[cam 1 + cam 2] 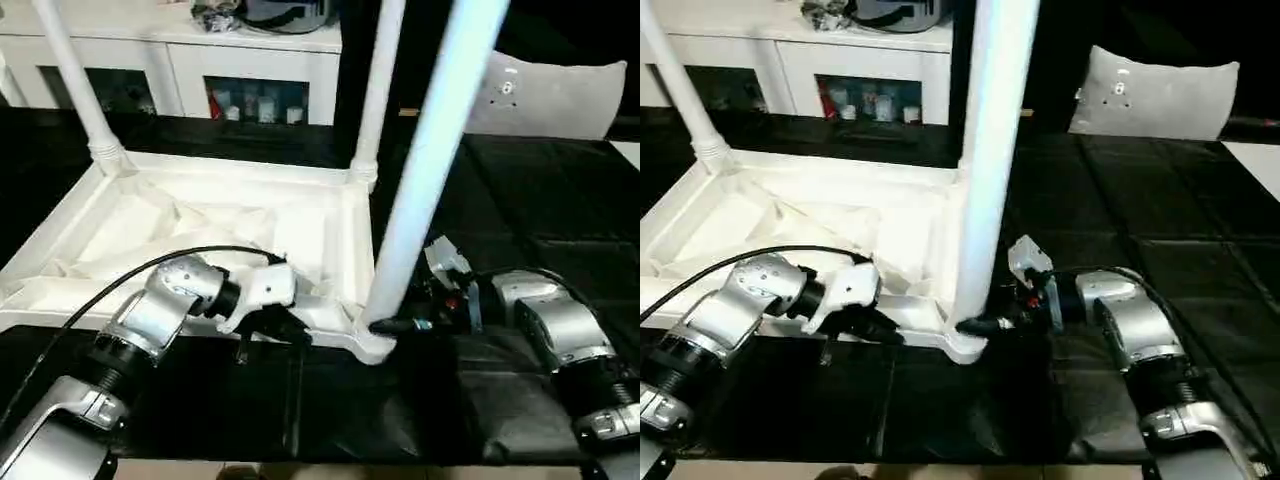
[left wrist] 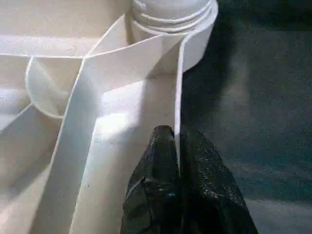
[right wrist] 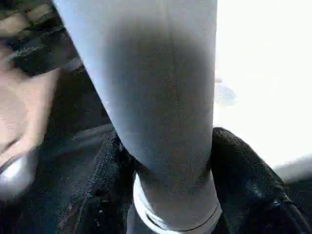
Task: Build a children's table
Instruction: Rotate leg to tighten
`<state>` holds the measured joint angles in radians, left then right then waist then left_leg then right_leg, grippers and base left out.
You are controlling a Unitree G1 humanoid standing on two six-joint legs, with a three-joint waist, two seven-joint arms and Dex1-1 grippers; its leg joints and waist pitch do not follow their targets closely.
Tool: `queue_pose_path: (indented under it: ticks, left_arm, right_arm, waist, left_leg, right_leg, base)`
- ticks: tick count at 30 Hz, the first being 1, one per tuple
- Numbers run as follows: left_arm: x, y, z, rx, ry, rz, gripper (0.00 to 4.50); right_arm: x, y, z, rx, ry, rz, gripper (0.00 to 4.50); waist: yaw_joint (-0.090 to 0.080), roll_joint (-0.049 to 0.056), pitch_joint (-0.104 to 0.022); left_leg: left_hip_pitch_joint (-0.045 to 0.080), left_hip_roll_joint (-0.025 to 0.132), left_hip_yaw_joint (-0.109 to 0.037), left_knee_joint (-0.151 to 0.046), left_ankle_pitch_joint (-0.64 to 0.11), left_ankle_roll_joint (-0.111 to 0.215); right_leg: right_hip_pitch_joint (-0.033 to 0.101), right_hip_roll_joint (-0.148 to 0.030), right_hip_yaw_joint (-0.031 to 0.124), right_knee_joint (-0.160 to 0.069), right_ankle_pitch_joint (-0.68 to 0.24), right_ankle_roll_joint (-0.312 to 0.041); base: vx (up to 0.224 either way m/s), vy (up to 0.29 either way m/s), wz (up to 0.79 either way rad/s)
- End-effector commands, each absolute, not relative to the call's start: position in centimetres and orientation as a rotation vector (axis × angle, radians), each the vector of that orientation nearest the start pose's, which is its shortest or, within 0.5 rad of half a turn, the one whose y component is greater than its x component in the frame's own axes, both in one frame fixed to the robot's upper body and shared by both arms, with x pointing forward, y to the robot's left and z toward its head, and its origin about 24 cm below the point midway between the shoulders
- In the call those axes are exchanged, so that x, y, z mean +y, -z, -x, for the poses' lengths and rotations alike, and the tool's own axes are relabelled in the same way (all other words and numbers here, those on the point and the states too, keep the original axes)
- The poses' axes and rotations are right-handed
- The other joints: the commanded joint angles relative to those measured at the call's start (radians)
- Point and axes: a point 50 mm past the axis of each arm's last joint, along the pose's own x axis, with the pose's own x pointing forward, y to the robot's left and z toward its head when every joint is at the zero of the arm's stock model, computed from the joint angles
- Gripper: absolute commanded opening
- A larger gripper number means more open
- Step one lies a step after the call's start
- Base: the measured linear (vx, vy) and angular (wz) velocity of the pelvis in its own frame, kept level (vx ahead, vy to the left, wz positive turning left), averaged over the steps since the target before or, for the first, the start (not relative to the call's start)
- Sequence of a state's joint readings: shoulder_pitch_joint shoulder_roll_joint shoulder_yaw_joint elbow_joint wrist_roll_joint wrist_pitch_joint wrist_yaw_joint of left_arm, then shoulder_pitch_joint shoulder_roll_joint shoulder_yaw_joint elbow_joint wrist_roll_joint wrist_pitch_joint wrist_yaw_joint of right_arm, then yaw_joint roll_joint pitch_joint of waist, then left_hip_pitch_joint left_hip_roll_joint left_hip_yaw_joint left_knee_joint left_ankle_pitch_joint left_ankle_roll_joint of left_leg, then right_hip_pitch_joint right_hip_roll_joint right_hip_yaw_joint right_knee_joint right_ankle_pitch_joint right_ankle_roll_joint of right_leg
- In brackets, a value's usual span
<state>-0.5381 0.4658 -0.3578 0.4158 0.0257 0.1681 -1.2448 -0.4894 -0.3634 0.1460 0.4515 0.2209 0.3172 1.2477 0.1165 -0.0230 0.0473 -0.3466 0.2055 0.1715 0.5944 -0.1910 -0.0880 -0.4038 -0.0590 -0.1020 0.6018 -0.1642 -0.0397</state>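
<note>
At lower centre of the head views, the right fingers (image 3: 234,161) sit one on each side of the leg (image 1: 430,160), low on it, just above the ringed base that enters the near corner socket (image 1: 372,345). In the right wrist view the black pads bracket the shaft closely and appear to touch it, so the right gripper (image 1: 985,325) is grasping the leg. Holding low probably gives the most control for seating or turning the leg in the socket.

Left of that, the left fingers (image 2: 161,180) are clenched on the thin upright rim of the top (image 1: 230,225), one inside the rim and one outside, near the same corner. That pinch by the left gripper (image 1: 275,330) most likely steadies the top so it cannot slide or twist on the dark desk (image 1: 530,200) while the leg is worked.

The top lies upside down, ribbed underside up, across the left and middle of the head views. Two more legs already stand in its far corners: one at upper left (image 1: 75,75), another at upper centre (image 1: 378,80). The near-left corner shows no leg, so the task seems a little past halfway.

A blurred hand (image 3: 22,112) of a person shows at the left edge of the right wrist view.
</note>
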Motion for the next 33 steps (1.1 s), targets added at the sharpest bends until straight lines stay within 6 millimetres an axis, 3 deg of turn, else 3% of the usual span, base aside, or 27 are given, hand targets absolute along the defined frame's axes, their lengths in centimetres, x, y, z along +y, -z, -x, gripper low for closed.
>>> queue_pose_path:
  ticks: [1,2,3,8,11,12,15,18,21,27,30,33]
  left_arm:
    - [11.3,-6.5,-30.5,0.410,1.353,-0.446,0.00]
    - [11.0,-6.5,-30.8,0.398,1.314,-0.429,0.00]
    - [10.8,-6.6,-30.9,0.388,1.290,-0.419,0.00]
    - [9.2,-6.5,-32.4,0.382,1.065,-0.363,0.00]
    - [8.2,-6.6,-33.4,0.384,0.923,-0.358,0.00]
    - [8.0,-6.6,-33.6,0.382,0.896,-0.363,0.00]
    - [8.0,-6.7,-33.6,0.371,0.884,-0.394,0.00]
    - [8.5,-6.6,-33.4,0.351,0.914,-0.441,0.00]
    - [8.7,-6.5,-33.3,0.340,0.934,-0.463,0.00]
    - [10.5,-5.9,-32.3,0.366,1.081,-0.553,0.00]
    - [11.4,-5.7,-31.9,0.384,1.147,-0.589,0.00]
    - [11.9,-5.8,-31.4,0.371,1.231,-0.626,0.00]
  right_arm:
    - [-12.6,-5.1,-31.3,0.435,-1.163,-0.016,1.97]
    - [-12.1,-4.9,-31.7,0.437,-1.107,-0.018,1.97]
    - [-11.8,-4.7,-31.9,0.439,-1.070,-0.017,1.96]
    - [-9.4,-4.1,-33.6,0.445,-0.832,-0.056,1.95]
    - [-8.3,-4.3,-34.4,0.409,-0.727,-0.098,1.95]
    - [-8.1,-4.4,-34.6,0.388,-0.722,-0.104,2.49]
    - [-8.0,-4.7,-34.4,0.355,-0.756,-0.129,2.63]
    - [-9.1,-4.9,-33.8,0.329,-0.828,-0.096,3.01]
    - [-9.5,-4.8,-33.7,0.320,-0.836,-0.091,3.18]
    - [-13.7,-5.3,-32.6,0.274,-0.978,0.029,3.65]
    - [-15.1,-5.7,-32.2,0.272,-1.032,0.097,3.87]
    - [-15.8,-6.2,-31.7,0.271,-1.109,0.121,3.97]
  waist:
    - [-0.005,-0.002,-0.055]
    - [-0.017,-0.001,-0.057]
    - [-0.028,0.000,-0.055]
    - [-0.056,0.000,-0.058]
    - [-0.057,0.001,-0.058]
    - [-0.051,0.003,-0.063]
    - [-0.047,0.000,-0.067]
    - [-0.042,0.000,-0.068]
    - [-0.032,0.000,-0.069]
    - [-0.022,-0.001,-0.064]
    - [-0.021,-0.001,-0.061]
    - [-0.021,0.000,-0.062]
  left_leg:
    - [0.003,0.021,-0.010,-0.069,-0.205,0.006]
    - [-0.001,0.018,-0.012,-0.068,-0.207,0.000]
    - [0.003,0.017,-0.012,-0.068,-0.216,0.004]
    - [0.002,0.017,-0.011,-0.066,-0.211,0.016]
    - [0.004,0.017,-0.010,-0.065,-0.211,0.023]
    - [0.004,0.020,-0.009,-0.065,-0.190,0.032]
    - [-0.003,0.025,-0.009,-0.067,-0.155,0.045]
    - [-0.006,0.025,-0.007,-0.066,-0.133,0.059]
    - [-0.005,0.025,-0.004,-0.065,-0.109,0.071]
    - [-0.004,0.025,-0.003,-0.066,-0.149,0.068]
    - [-0.003,0.026,-0.005,-0.067,-0.173,0.068]
    - [-0.002,0.027,-0.007,-0.068,-0.173,0.068]
  right_leg:
    - [0.053,-0.089,0.046,-0.099,-0.506,-0.077]
    - [0.057,-0.090,0.043,-0.101,-0.537,-0.056]
    - [0.051,-0.088,0.042,-0.110,-0.549,-0.048]
    - [0.049,-0.086,0.044,-0.106,-0.490,-0.079]
    - [0.047,-0.086,0.044,-0.109,-0.493,-0.078]
    - [0.049,-0.087,0.049,-0.104,-0.442,-0.088]
    - [0.054,-0.085,0.054,-0.085,-0.313,-0.127]
    - [0.061,-0.087,0.056,-0.079,-0.266,-0.140]
    - [0.060,-0.087,0.058,-0.076,-0.239,-0.146]
    - [0.060,-0.087,0.057,-0.085,-0.310,-0.122]
    - [0.057,-0.088,0.055,-0.091,-0.361,-0.108]
    - [0.056,-0.087,0.055,-0.090,-0.356,-0.112]
  base:
    - [0.000,0.000,0.00]
    - [0.000,0.000,0.00]
    - [0.000,0.000,0.00]
    - [0.000,0.000,0.00]
    - [0.000,0.000,0.00]
    - [0.000,0.000,0.00]
    - [0.000,0.000,0.00]
    - [0.000,0.000,0.00]
    - [0.000,0.000,0.00]
    - [0.000,0.000,0.00]
    - [0.000,0.000,0.00]
    - [0.000,0.000,0.00]
